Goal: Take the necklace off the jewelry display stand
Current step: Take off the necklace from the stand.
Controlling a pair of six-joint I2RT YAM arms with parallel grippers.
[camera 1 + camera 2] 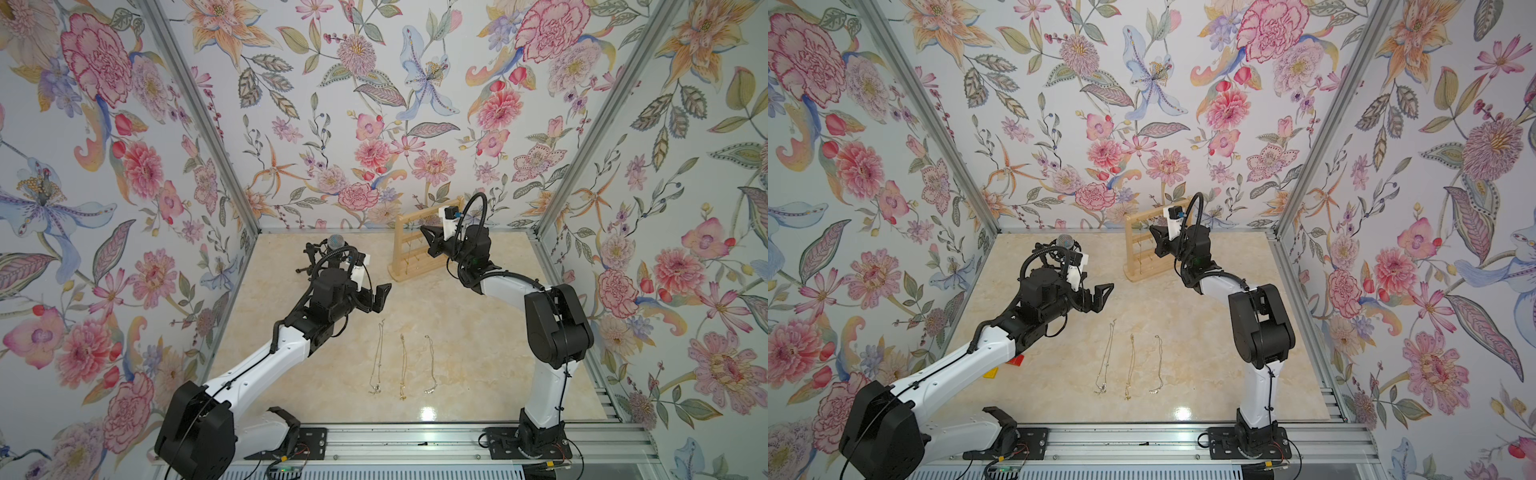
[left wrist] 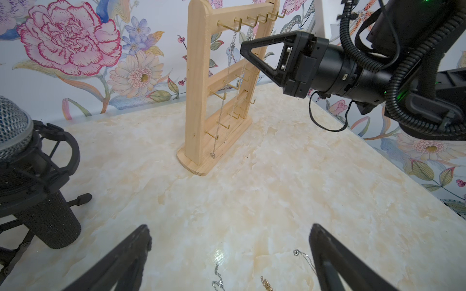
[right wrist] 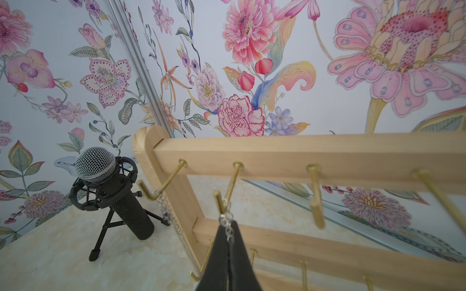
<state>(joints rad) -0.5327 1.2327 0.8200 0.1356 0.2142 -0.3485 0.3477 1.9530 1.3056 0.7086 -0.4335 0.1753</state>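
Observation:
The jewelry display stand point(image 1: 405, 253) point(image 1: 1133, 249) point(image 2: 199, 88) point(image 3: 252, 148), pale wood with gold hooks, stands upright at the back right of the table. A silver necklace point(image 3: 225, 219) hangs from the second hook of its top crossbar. My right gripper point(image 1: 423, 229) point(image 1: 1152, 228) point(image 3: 228, 226) is shut on that chain just below the hook. Another silver necklace point(image 3: 174, 226) point(image 2: 222, 108) hangs from the first hook, untouched. My left gripper point(image 1: 381, 297) point(image 1: 1102, 297) point(image 2: 230, 226) hovers open over the middle of the table, holding nothing.
Three necklaces point(image 1: 377, 357) point(image 1: 403, 365) point(image 1: 431, 365) lie side by side on the marble table in front. A black microphone on a tripod point(image 1: 334, 243) point(image 3: 111, 191) stands at the back left. Small red point(image 1: 1016, 360) and yellow point(image 1: 990, 372) pieces lie under the left arm. Flowered walls enclose three sides.

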